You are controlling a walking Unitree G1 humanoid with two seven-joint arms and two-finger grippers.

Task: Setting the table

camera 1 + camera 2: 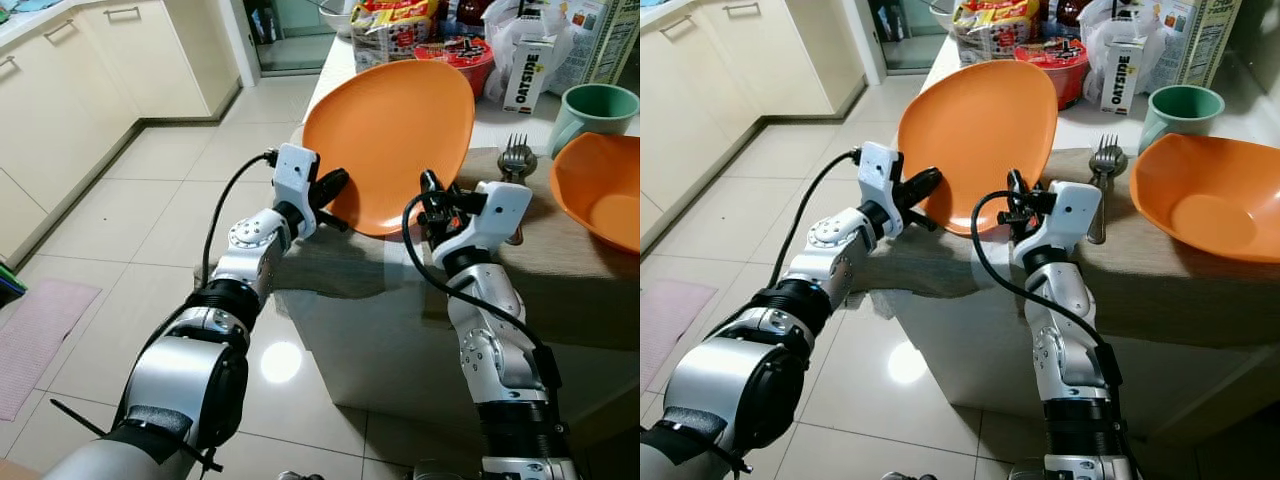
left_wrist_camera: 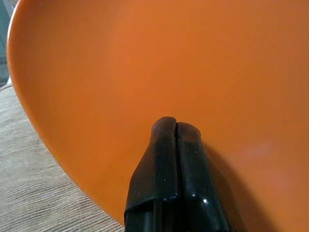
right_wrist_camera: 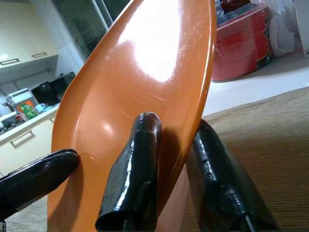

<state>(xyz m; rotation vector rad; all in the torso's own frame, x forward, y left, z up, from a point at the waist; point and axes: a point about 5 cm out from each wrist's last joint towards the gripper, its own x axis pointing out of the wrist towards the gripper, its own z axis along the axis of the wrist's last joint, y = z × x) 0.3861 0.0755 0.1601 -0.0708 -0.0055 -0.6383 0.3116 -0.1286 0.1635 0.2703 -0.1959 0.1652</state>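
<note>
**A:** Left eye view — what did it show?

**B:** The orange plate stood tilted, near upright, its lower edge at the tabletop corner. The right hand pinched the plate's lower rim; the left hand touched the plate's near face. An orange bowl already stood on the tabletop's brown cloth, with a fork between the two and a green mug behind.

**A:** Right eye view?

**B:** The same arrangement; a red bowl and an oat-drink carton stood further back, well apart from the plate and the orange bowl.

**A:** Left wrist view?

**B:** The left hand's fingers were pressed together, closed on nothing, their tips against the plate's surface.

**A:** Right wrist view?

**B:** The right hand gripped the rim, one finger on the inner face, one behind.

**A:** Progress?

**B:** Partial, I judged: one bowl, fork and mug set; this plate not yet laid flat.
</note>
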